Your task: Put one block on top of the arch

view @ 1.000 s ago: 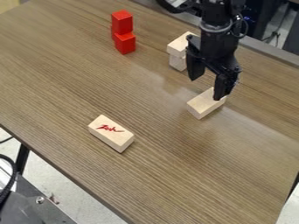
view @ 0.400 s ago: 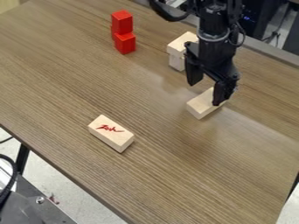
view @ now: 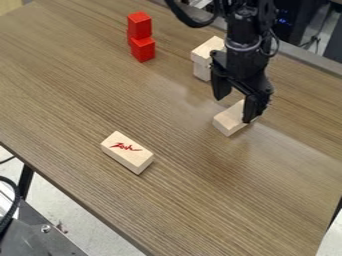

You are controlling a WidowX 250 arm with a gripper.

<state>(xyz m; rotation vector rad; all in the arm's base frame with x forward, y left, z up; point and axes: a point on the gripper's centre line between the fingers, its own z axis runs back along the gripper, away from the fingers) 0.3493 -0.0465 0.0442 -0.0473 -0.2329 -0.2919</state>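
Observation:
The gripper (view: 232, 109) hangs at the upper right with its two fingers spread apart, so it is open. One finger stands in front of the right part of a plain wooden block (view: 229, 121) lying on the table; whether they touch I cannot tell. Behind and to the left of the gripper, pale wooden blocks (view: 208, 49) form a stack partly hidden by the arm; whether it is the arch I cannot tell. Another wooden block with red marks (view: 127, 152) lies flat at the lower left of centre.
Red blocks (view: 142, 36) stand stacked at the upper left of the wooden table (view: 73, 90). The table's front edge runs slanting from the left side down to the bottom. A metal edge borders the table's far side.
The gripper has come down slightly, lower over the plain block. The plain block looks slightly shifted to the left; the other blocks have not moved.

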